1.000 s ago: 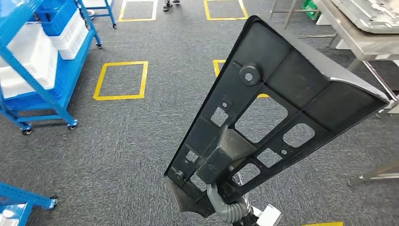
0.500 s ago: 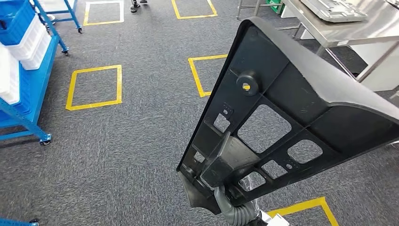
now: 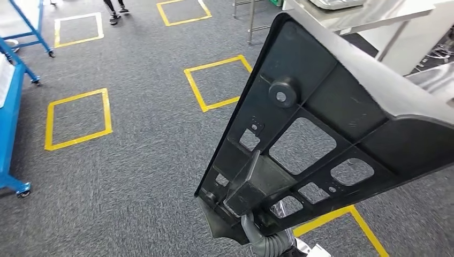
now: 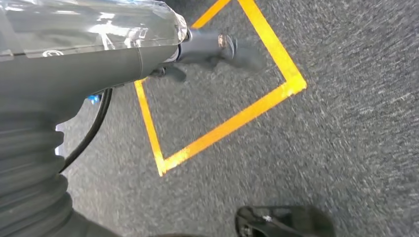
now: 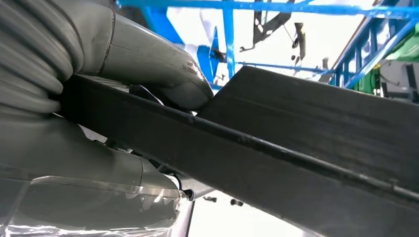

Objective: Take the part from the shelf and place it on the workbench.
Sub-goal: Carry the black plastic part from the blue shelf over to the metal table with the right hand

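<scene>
The part (image 3: pixel 321 123) is a big black plastic panel with ribs and several cut-outs, and it stands tilted across the head view. My right hand (image 3: pixel 263 236) grips it at its narrow lower end. In the right wrist view the grey thumb (image 5: pixel 163 74) presses on the part's edge (image 5: pixel 296 148). The steel workbench (image 3: pixel 375 15) stands at the far right with a grey tray-like piece (image 3: pixel 334 3) on it. My left hand (image 4: pixel 148 54) hangs over the carpet with its dark fingers (image 4: pixel 222 47) stretched out, holding nothing.
A blue wheeled shelf cart (image 3: pixel 9 101) stands at the left edge. Yellow tape squares (image 3: pixel 214 80) mark the grey carpet. A person's feet (image 3: pixel 115 15) are at the far side. Another steel surface (image 3: pixel 436 75) lies at the right, behind the part.
The whole picture has shifted left, so the camera has turned to the right; the blue cart slid towards the edge and the workbench came nearer. The part stays in my right hand.
</scene>
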